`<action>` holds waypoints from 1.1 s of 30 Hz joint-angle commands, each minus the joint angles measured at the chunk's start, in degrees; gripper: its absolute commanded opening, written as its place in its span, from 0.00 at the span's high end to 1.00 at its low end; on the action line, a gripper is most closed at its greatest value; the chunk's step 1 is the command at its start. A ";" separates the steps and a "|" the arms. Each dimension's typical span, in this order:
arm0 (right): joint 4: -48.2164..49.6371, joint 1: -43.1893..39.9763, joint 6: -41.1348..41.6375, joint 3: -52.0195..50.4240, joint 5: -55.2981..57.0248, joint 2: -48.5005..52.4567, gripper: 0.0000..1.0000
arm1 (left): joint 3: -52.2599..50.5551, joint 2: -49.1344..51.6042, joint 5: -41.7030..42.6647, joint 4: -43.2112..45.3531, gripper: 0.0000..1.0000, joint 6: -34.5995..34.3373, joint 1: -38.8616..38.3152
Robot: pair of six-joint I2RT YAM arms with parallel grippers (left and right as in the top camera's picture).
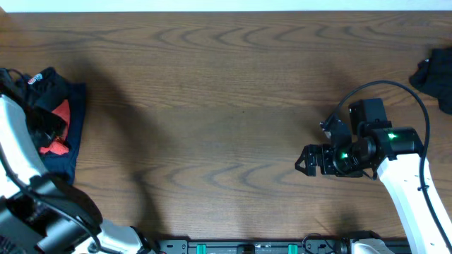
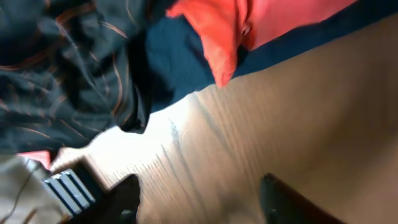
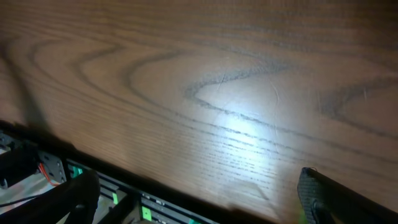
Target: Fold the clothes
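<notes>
**A:** How far along is the folding?

**B:** Not finished, I'd say. The black jersey (image 1: 51, 83) sits bunched on a small heap at the left edge of the tabletop (image 1: 212, 85), about midway along that edge. The red top (image 1: 61, 113) shows through under it. The navy top (image 1: 75, 137) is at the bottom and its outline looks fairly square. That one may be folded, but the jersey on top looks rumpled rather than flat.

**A:** Is anything else left?

**B:** A dark garment (image 1: 432, 76) lies crumpled at the right edge, toward the far corner and well away from the heap. It looks unfolded, so I'd count it as work to come.

**A:** Where is the heap relative to the hands?

**B:** The left hand (image 2: 199, 202) is right beside it. In the left wrist view the fingers stand apart with only bare wood between them. The jersey's wavy-lined cloth, the navy fabric and the red fabric lie just beyond the fingertips. It holds nothing.

**A:** And the other one?

**B:** The right hand (image 1: 305, 160) hangs over bare wood in the right half of the tabletop, nearer the near edge. It is well apart from the heap and also clear of the dark garment. Its fingers are spread wide and nothing is in them.
</notes>
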 commanded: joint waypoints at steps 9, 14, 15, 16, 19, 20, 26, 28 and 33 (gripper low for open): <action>-0.85 1.27 -0.74 1.16 -0.81 -0.07 0.01 | -16.37 1.11 -0.59 7.06 0.36 -1.64 2.58; -1.68 1.27 -0.79 1.16 -0.81 -0.07 0.01 | -19.23 0.55 -0.37 9.99 0.36 -2.51 4.94; -1.75 1.27 -0.79 1.16 -0.81 -0.07 0.01 | -19.23 0.48 -0.33 10.19 0.36 -2.69 5.51; -1.92 1.27 -0.79 1.16 -0.81 -0.07 0.01 | -19.23 0.37 0.00 10.51 0.36 -2.69 6.43; -1.90 1.27 -0.76 1.16 -0.81 -0.07 0.01 | -19.23 0.33 0.55 11.13 0.35 -2.67 7.58; -1.86 1.27 -0.74 1.16 -0.81 -0.07 0.01 | -19.23 0.33 0.52 11.21 0.35 -2.69 7.93; -2.32 1.27 -0.74 1.16 -0.83 -0.07 0.01 | -19.23 0.33 0.50 12.66 0.29 -2.69 9.77; -2.73 1.27 -0.76 1.16 -0.81 -0.07 0.01 | -19.23 0.33 0.50 12.90 0.27 -2.73 10.64; -3.39 1.29 -0.76 1.16 -0.81 -0.07 0.01 | -19.23 0.33 0.57 14.14 0.22 -2.93 13.07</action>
